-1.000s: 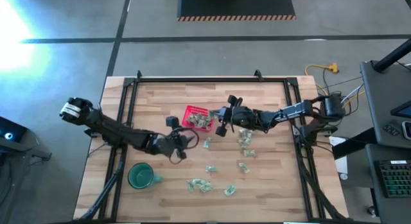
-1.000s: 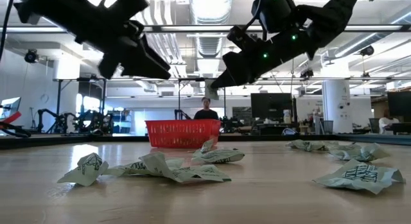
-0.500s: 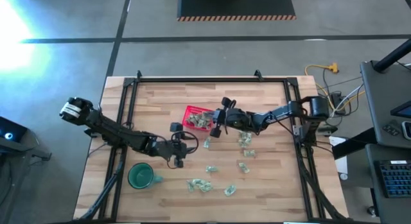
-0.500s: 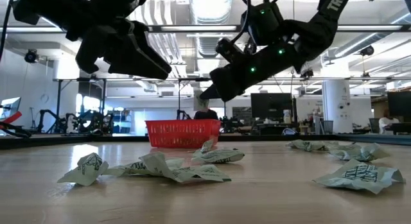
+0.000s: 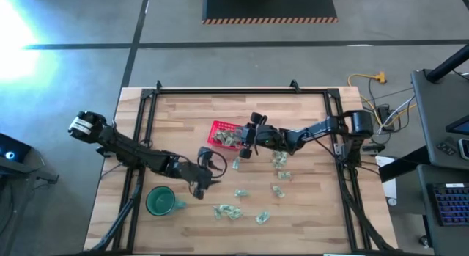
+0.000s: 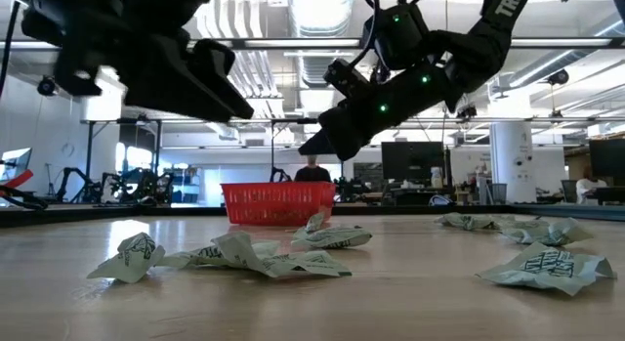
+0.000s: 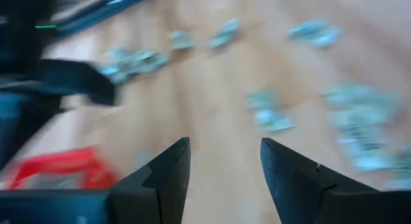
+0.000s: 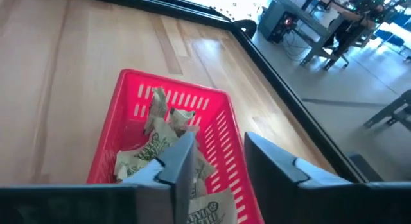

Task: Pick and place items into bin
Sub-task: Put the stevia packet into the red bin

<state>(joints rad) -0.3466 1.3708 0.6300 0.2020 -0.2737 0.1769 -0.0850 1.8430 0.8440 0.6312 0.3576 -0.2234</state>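
Both arms have shifted since the earlier frames: the right end effector (image 5: 249, 136) has slid in over the near rim of the red basket (image 5: 224, 136), and the left end effector (image 5: 207, 180) has swung away from the basket toward the loose pieces on the worktop (image 5: 308, 212). The right end effector's fingers (image 8: 174, 161) stand apart with a crinkled green-and-white piece (image 8: 209, 208) showing low between them, directly above the basket's inside; whether they grip it I cannot tell. The basket lies just ahead of and below that end effector, so a drop here looks likely to land inside. It already holds several wrapped pieces (image 8: 164, 131) heaped against its mesh wall.

The left end effector's fingers (image 7: 168, 166) are part open with nothing between them. More pieces (image 5: 229, 210) lie scattered on the worktop toward the camera side, a cluster near it and others (image 5: 280, 162) nearer the right arm. A green mug (image 5: 160, 202) stands apart near the left arm
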